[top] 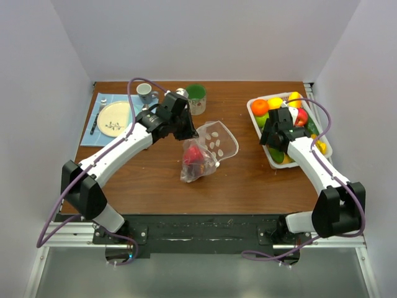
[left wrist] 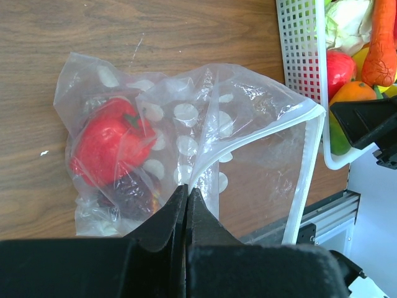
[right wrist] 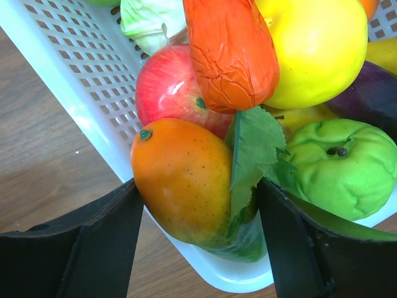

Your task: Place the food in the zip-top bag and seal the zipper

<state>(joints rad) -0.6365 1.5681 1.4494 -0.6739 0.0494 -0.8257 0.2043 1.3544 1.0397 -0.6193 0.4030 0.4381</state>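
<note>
The clear dotted zip-top bag (top: 214, 144) lies mid-table, mouth toward the right, with a red fruit (left wrist: 108, 146) and a dark item (left wrist: 133, 192) inside. My left gripper (left wrist: 187, 189) is shut on the near lip of the bag's mouth, holding it up; in the top view the gripper (top: 189, 131) is at the bag's left edge. The pale zipper (left wrist: 310, 161) runs round the open mouth. My right gripper (right wrist: 200, 186) is down in the white basket (right wrist: 80, 81), its fingers pressed on both sides of an orange mango (right wrist: 183, 180) with a green leaf.
The basket (top: 254, 118) at the right holds several more fruits and vegetables: a red apple (right wrist: 167, 87), a yellow fruit (right wrist: 319, 49), a green one (right wrist: 338, 164), an orange carrot-like piece (right wrist: 232, 49). A green cup (top: 196, 98), a grey mug (top: 146, 92) and a plate (top: 115, 118) stand back left.
</note>
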